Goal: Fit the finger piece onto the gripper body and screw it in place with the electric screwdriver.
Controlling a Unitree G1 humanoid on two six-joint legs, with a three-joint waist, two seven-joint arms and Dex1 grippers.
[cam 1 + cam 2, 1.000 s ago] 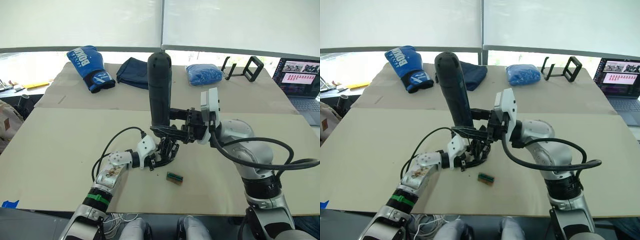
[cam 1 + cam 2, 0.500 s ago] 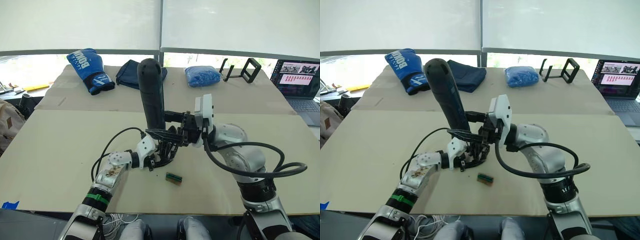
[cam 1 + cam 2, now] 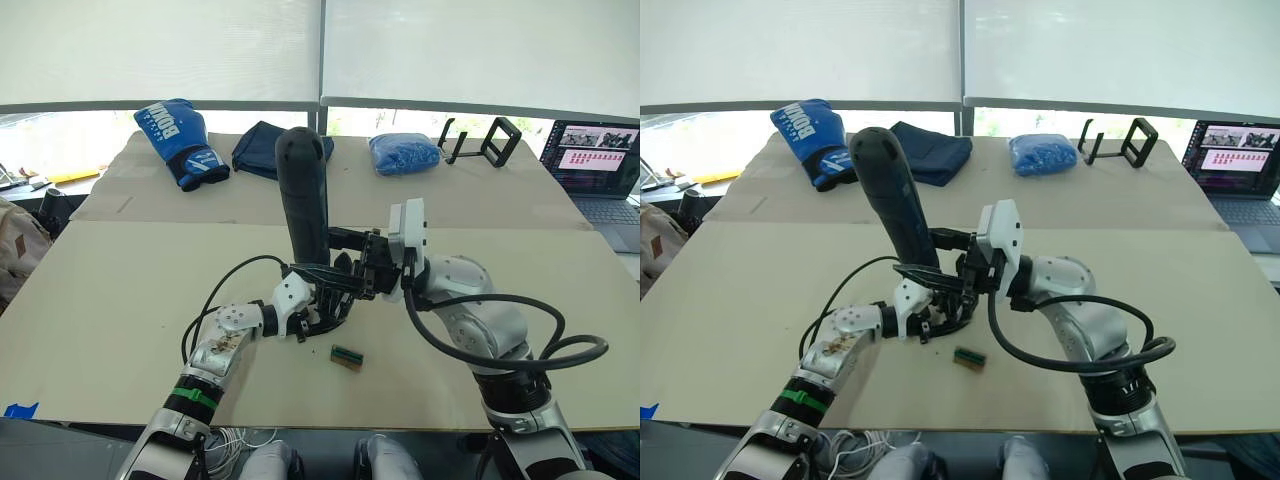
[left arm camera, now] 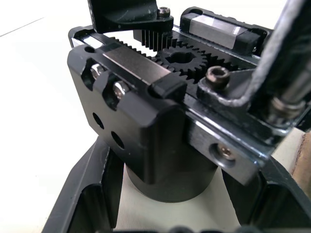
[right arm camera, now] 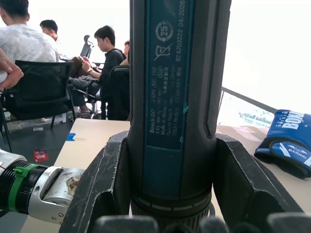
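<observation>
Beige table [image 3: 120,300], mid-front: left gripper [image 3: 318,312] clamped on gripper body [image 4: 160,111]; right gripper [image 3: 345,270] clamped on screwdriver [image 3: 303,200], upright w/ slight tilt, tip over body. Looks like the screw-down step. Next: lift screwdriver away from body. Finger piece hard to pick out.

The electric screwdriver [image 3: 303,200] is cased in matt black plastic, with a smooth blue printed label seen along its side in the right wrist view. The gripper body [image 4: 160,121] is built of matt black parts, with toothed gears, bright metal screw heads and brushed metal rails. The bench [image 3: 120,290] is covered by a dull, pale, smooth surface.
</observation>
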